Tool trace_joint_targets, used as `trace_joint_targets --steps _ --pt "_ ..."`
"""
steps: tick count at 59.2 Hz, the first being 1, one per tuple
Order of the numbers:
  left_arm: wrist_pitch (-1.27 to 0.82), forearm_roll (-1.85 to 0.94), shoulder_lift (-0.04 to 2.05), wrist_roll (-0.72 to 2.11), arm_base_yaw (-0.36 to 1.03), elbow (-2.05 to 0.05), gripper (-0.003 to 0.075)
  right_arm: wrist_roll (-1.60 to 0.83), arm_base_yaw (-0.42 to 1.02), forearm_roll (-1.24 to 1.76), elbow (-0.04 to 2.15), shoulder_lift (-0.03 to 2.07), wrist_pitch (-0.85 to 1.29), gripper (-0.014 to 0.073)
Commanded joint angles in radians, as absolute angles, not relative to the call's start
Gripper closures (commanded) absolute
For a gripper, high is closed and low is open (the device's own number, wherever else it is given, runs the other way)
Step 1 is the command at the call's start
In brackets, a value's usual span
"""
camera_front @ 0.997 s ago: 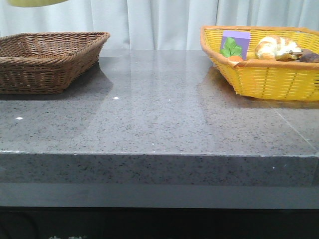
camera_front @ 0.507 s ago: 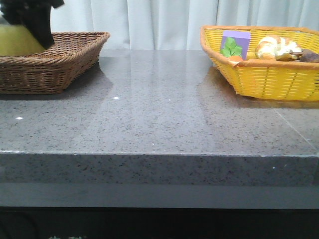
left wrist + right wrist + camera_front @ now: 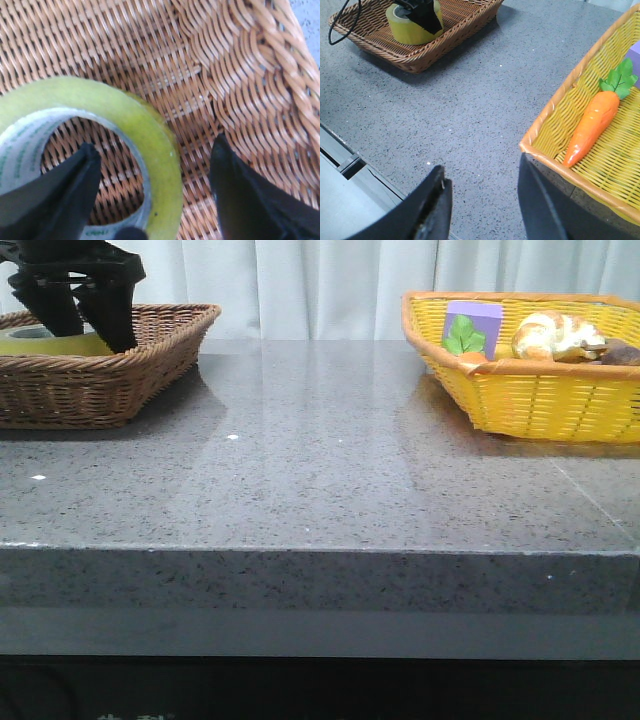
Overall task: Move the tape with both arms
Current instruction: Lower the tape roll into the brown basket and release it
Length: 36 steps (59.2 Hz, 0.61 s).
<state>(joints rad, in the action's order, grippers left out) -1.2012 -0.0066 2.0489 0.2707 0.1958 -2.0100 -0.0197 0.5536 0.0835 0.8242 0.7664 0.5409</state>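
The yellow tape (image 3: 45, 343) lies flat in the brown wicker basket (image 3: 150, 350) at the far left. My left gripper (image 3: 90, 332) is down in that basket, open. In the left wrist view one finger (image 3: 75, 185) is inside the tape's white core and the other (image 3: 240, 190) is outside, with the tape's wall (image 3: 150, 130) between them and gaps on both sides. My right gripper (image 3: 482, 175) is open and empty above the grey table, beside the yellow basket (image 3: 555, 150). It does not show in the front view. The right wrist view also shows the tape (image 3: 407, 31) under the left gripper (image 3: 422, 15).
The yellow basket (image 3: 540, 400) at the far right holds a toy carrot (image 3: 592, 127), a purple box (image 3: 472, 328) and a bread-like toy (image 3: 555, 335). A black cable (image 3: 337, 22) hangs by the brown basket (image 3: 460, 25). The table's front edge (image 3: 320, 552) is near.
My left arm came down from above the frame with the tape into the brown basket. The tape now rests on the basket floor and the jaws stand apart from it.
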Motion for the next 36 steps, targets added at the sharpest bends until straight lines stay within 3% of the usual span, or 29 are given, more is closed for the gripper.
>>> trace_joint_targets --steps 1,18,36 --pt "-1.193 -0.022 1.983 0.260 0.196 -2.044 0.0246 -0.024 0.550 0.080 0.850 0.759 0.466 0.0246" --pt "-1.260 -0.057 1.892 0.228 0.196 -2.044 0.0247 -0.024 0.550 0.080 0.850 0.759 0.466 0.0246" --pt "-1.260 -0.162 1.654 0.217 0.240 -1.974 0.0247 -0.024 0.550 0.080 0.850 0.759 0.466 0.0246"
